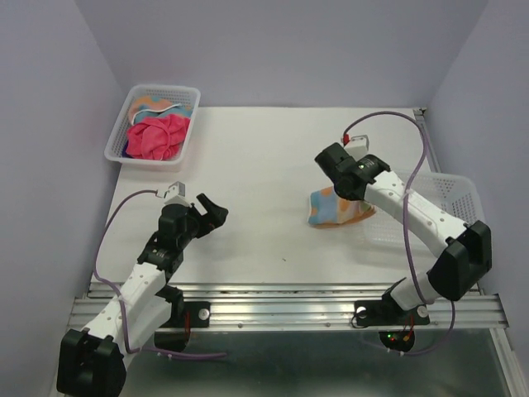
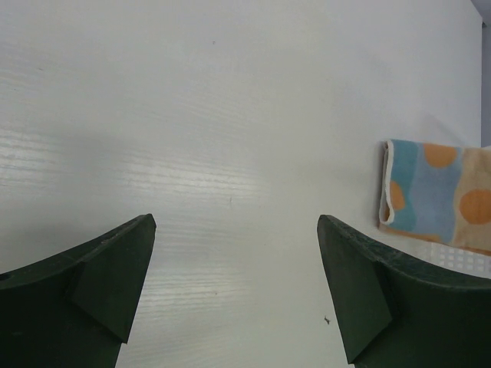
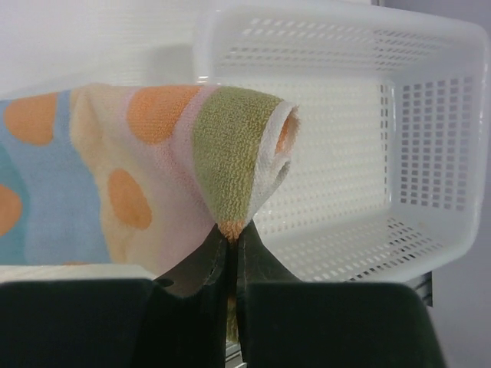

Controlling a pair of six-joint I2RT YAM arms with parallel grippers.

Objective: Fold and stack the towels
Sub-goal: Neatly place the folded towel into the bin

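A folded towel with light blue and orange dots and stripes is held up right of the table's centre. My right gripper is shut on its right edge, pinching the cloth between the fingertips. It also shows in the left wrist view at the right. A pink-red towel and another patterned towel lie bunched in the far-left basket. The dark purple towel shows only as a sliver beside the pink one. My left gripper is open and empty over bare table at the near left.
A white mesh basket stands at the far left corner. A second white mesh basket stands at the right edge, just beyond the held towel; its inside holds nothing. The table's near edge carries a metal rail.
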